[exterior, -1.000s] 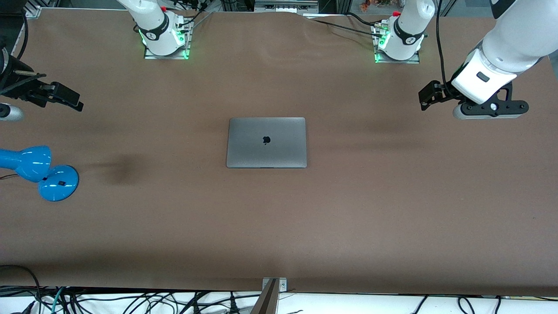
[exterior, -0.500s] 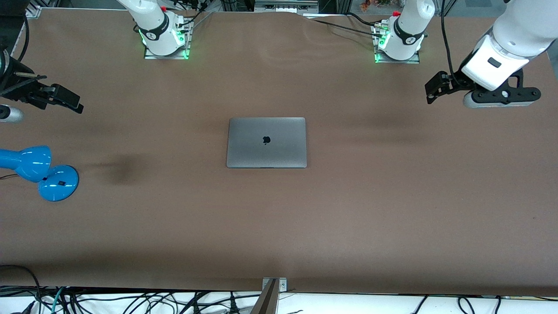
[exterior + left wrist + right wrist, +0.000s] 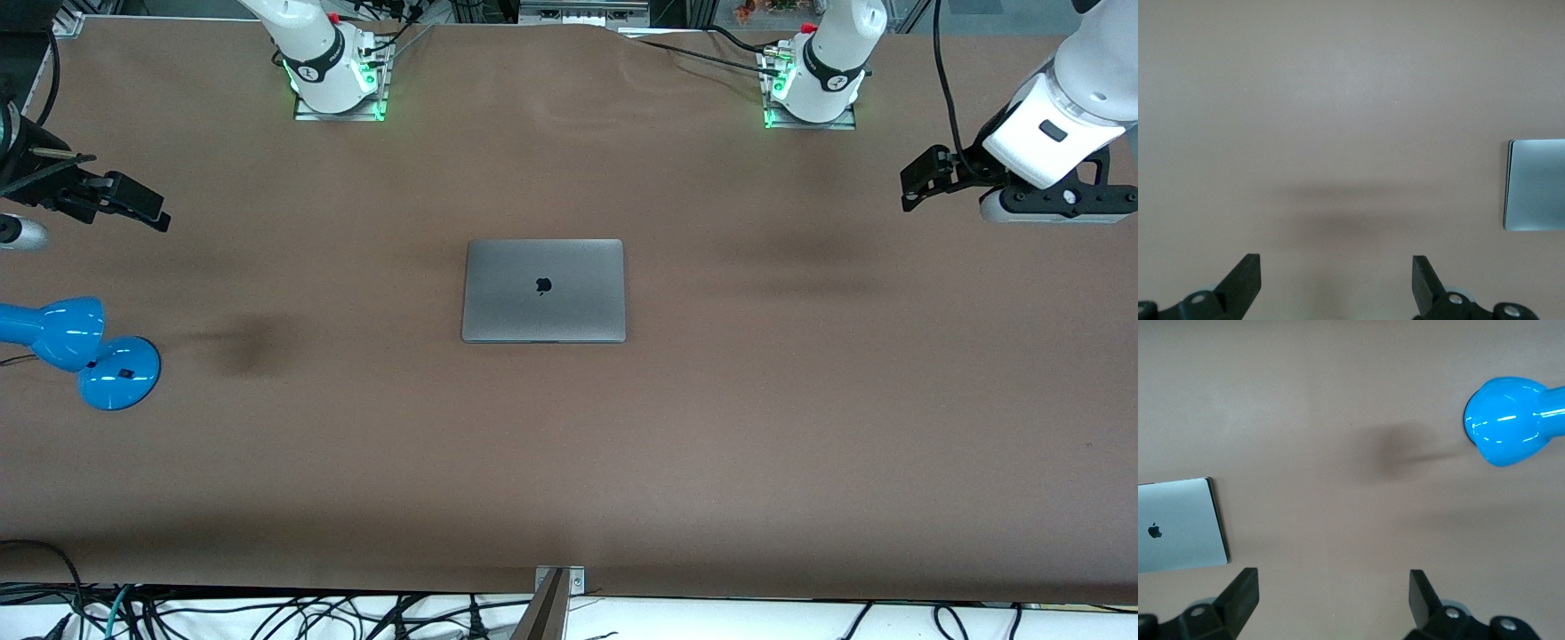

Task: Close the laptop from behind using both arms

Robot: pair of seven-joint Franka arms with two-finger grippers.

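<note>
Your laptop [image 3: 543, 290] already lies shut, as far as this high view shows, mid-table, so hold the left gripper [image 3: 1337, 283] and right gripper [image 3: 1333, 600], both spread wide and empty over bare table ends, well clear of it
</note>
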